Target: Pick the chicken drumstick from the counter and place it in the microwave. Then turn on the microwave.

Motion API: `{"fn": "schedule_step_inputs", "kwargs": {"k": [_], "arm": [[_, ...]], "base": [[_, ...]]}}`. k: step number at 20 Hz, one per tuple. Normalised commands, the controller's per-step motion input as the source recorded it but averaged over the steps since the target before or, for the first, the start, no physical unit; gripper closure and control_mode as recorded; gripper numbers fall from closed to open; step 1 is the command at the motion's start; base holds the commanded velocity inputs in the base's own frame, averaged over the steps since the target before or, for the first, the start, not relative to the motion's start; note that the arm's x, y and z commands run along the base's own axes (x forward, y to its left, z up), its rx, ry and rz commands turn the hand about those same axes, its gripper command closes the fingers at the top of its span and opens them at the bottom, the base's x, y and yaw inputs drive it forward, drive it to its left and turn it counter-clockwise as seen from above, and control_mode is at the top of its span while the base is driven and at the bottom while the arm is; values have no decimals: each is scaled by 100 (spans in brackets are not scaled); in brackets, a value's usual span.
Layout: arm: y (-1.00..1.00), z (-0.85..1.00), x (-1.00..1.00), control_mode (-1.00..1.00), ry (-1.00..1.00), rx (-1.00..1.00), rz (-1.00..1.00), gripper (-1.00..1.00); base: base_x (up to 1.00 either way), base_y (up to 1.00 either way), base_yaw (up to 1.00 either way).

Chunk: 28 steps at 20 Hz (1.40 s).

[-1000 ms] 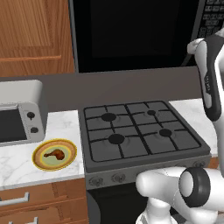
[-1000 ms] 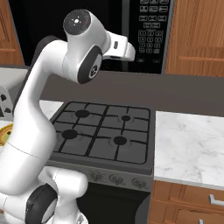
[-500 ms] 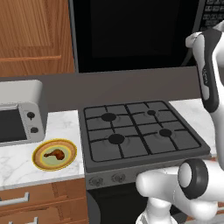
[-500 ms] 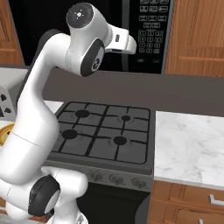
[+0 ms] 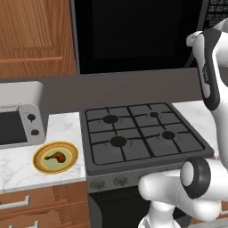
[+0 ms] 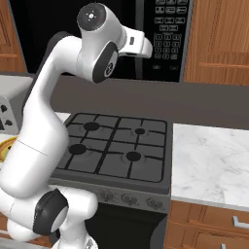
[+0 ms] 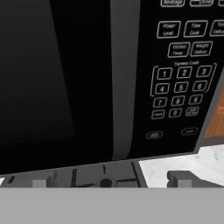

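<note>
I am looking at the microwave (image 5: 133, 35), the largest thing in the scene: it is hanging above the stovetop (image 5: 142, 138), and its dark glass door is sitting closed. In the hand view its button keypad (image 7: 181, 87) is facing me, to the right of the grey door handle (image 7: 122, 78). In the right base view the white arm (image 6: 53, 121) is rising from the lower left and reaching up toward the front of the microwave. The gripper (image 7: 111, 180) is showing in the hand view as two small grey fingertips (image 7: 39, 180), spread wide apart and holding nothing, pointing at the microwave's lower edge. The counter (image 5: 26, 160) is lying to the left of the stovetop in the left base view, with another stretch on the right in the right base view. A silver toaster oven (image 5: 20, 118) is standing at the back of the left stretch. In front of it a yellow plate (image 5: 41, 165) is resting near the counter's front edge, and the chicken drumstick (image 5: 55, 156) is lying on that plate, well apart from the gripper.
</note>
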Motion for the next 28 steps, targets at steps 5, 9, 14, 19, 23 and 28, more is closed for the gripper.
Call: {"fn": "schedule_step_inputs", "kwargs": {"k": [5, 9, 14, 19, 23, 28], "arm": [[0, 0, 18, -100, -2, 0, 0, -100], [-2, 0, 16, -100, -2, 0, 0, -100], [-9, 0, 10, -100, -2, 0, 0, -100], [-10, 0, 11, -100, -2, 0, 0, -100], [-2, 0, 12, -100, -3, 0, 0, -100], [-1, 0, 15, -100, -2, 0, 2, -100]], "base": [[0, 0, 0], [0, 0, 0], [0, 0, 0], [0, 0, 0], [0, 0, 0], [0, 0, 0]]}}
